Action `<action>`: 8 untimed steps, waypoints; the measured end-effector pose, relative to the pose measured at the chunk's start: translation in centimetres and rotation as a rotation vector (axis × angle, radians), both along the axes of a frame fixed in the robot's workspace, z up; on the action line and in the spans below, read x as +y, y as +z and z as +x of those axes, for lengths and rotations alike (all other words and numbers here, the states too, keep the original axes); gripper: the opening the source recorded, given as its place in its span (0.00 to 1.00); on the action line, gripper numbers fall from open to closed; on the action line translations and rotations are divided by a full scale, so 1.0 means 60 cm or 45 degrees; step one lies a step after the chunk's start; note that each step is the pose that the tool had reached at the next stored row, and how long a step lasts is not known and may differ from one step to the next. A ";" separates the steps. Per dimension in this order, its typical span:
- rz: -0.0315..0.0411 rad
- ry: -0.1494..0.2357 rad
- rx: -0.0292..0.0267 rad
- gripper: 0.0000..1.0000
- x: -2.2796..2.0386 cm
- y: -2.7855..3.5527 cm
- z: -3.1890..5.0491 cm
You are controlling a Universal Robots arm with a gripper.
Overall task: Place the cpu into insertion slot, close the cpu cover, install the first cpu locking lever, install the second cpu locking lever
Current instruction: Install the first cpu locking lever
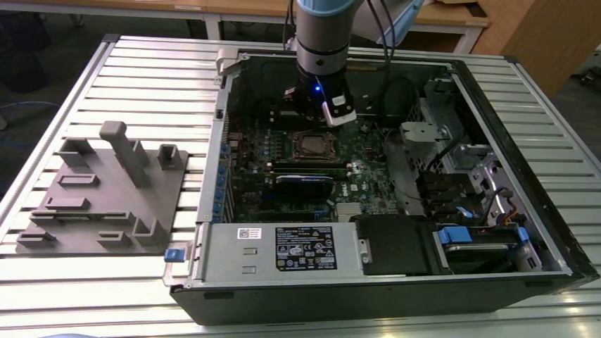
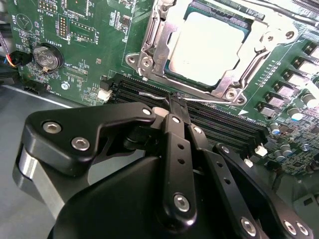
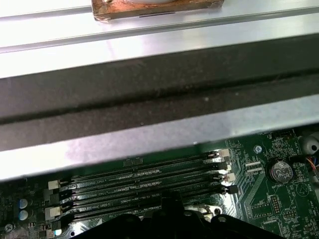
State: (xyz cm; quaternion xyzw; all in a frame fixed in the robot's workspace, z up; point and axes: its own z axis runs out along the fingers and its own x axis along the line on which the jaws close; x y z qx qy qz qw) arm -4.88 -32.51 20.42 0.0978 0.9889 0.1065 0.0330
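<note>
The cpu [image 2: 204, 47], with its silver-grey top, lies in the insertion slot [image 1: 313, 144] on the green motherboard. The cpu cover [image 2: 251, 55], a silver frame, is down over it and the chip shows through its window. A thin metal locking lever [image 2: 149, 93] runs along the socket's edge beside the memory slots. My gripper [image 2: 175, 102] is shut, its black fingers [image 2: 177, 149] pressed together, and their tips rest at this lever. I cannot tell whether they pinch it. In the exterior view the gripper [image 1: 324, 121] hangs just behind the socket, inside the open computer case.
Long black memory slots [image 2: 224, 124] lie just beside the fingertips, and a coin battery [image 2: 46, 56] sits on the board. The case's metal wall [image 3: 149, 134] is close by. A grey fixture [image 1: 103, 190] stands at the exterior view's left, and the power supply [image 1: 281, 246] is at the front.
</note>
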 end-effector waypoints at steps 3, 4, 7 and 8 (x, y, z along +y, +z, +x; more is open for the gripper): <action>-0.0024 -0.005 -0.0002 0.10 0.0001 0.000 0.000; -0.0047 -0.010 -0.0001 0.10 0.0001 0.000 0.000; -0.0115 -0.023 -0.0001 0.10 -0.0001 0.000 0.000; -0.0117 -0.026 0.0000 0.10 -0.0001 0.000 0.000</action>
